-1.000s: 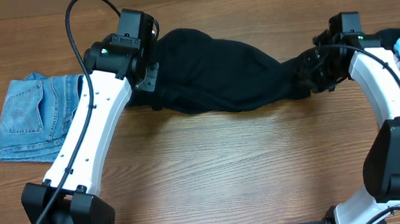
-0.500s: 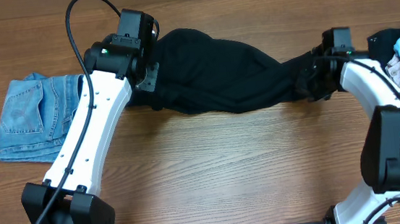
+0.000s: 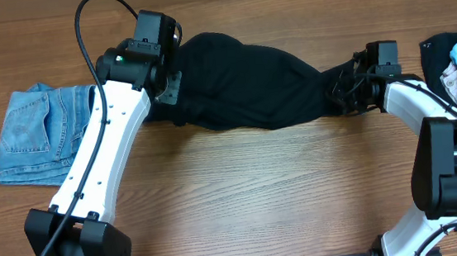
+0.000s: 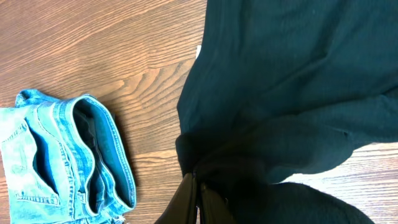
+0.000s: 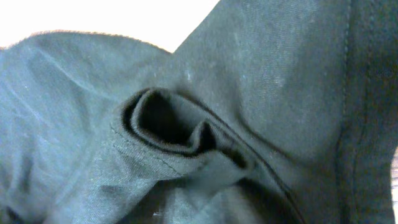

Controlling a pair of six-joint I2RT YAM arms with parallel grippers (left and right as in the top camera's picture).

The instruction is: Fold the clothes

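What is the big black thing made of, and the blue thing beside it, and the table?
The black garment looks like soft, matte knit fabric, maybe cotton: it sags in folds and has a stitched hem. The blue garment looks like denim: faded wash, thick seams, a pocket. The table looks like wood or a wood-look top: grain lines, smooth finish.
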